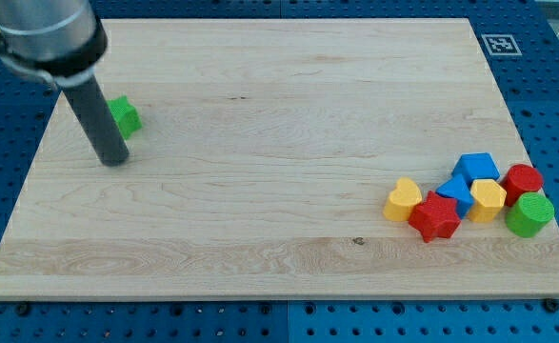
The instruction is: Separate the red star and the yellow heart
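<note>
You have eight small blocks on the pale wooden board (260, 143). Seven cluster at the view's lower right: one red star block (436, 216) touching one yellow heart block (403, 199) on its left, two blue blocks (476, 167) (455, 192) of unclear shape, one yellow hexagon-like block (488, 199), one red rounded block (522, 180) and one green rounded block (529, 213). One green block (123, 115) sits alone at the upper left. My tip (114, 158), a bare rod with no pincer, rests just beside it, well apart from the star and heart.
</note>
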Controlling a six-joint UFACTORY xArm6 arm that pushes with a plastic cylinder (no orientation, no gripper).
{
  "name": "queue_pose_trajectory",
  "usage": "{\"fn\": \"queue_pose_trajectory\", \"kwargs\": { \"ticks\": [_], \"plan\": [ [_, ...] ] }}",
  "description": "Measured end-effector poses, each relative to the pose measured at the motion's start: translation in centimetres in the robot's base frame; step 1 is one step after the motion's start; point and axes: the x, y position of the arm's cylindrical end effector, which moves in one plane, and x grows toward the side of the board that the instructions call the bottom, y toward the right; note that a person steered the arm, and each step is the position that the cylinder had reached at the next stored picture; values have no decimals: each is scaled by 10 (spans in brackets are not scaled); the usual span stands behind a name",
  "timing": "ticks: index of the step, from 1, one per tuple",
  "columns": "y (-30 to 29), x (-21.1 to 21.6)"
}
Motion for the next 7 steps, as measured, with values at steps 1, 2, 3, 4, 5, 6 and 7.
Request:
{"fn": "queue_pose_trajectory", "kwargs": {
  "ticks": [1, 2, 3, 4, 5, 6, 7],
  "plan": [
    [65, 53],
    [152, 94],
    [251, 125],
    [343, 136],
    [424, 130],
    [454, 103],
    [450, 71]
  ]
}}
